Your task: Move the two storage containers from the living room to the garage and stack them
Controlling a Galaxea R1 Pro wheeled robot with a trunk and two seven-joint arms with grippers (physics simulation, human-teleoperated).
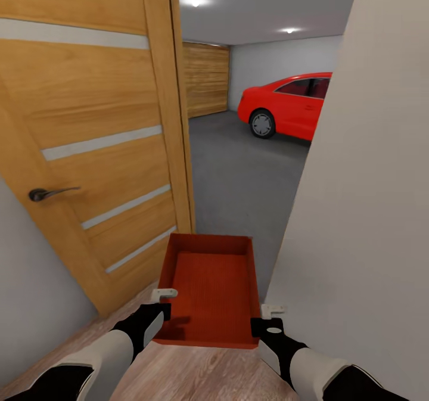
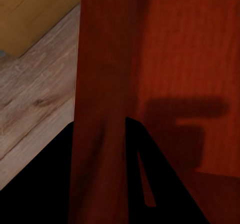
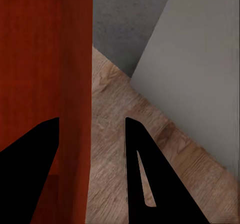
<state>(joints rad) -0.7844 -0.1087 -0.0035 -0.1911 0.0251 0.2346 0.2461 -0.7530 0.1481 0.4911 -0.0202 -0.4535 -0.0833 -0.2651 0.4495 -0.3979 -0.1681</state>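
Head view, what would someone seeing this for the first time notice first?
An orange-red storage container held low in the middle between the left gripper and right gripper. Beyond it, an open wooden door at left frames a grey garage floor with a red car at the far right.

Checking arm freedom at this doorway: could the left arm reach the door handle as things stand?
Probably not. The left gripper straddles the wall of the orange-red container, which the right gripper holds on the other side. The door handle sits unobstructed but well up and to the left.
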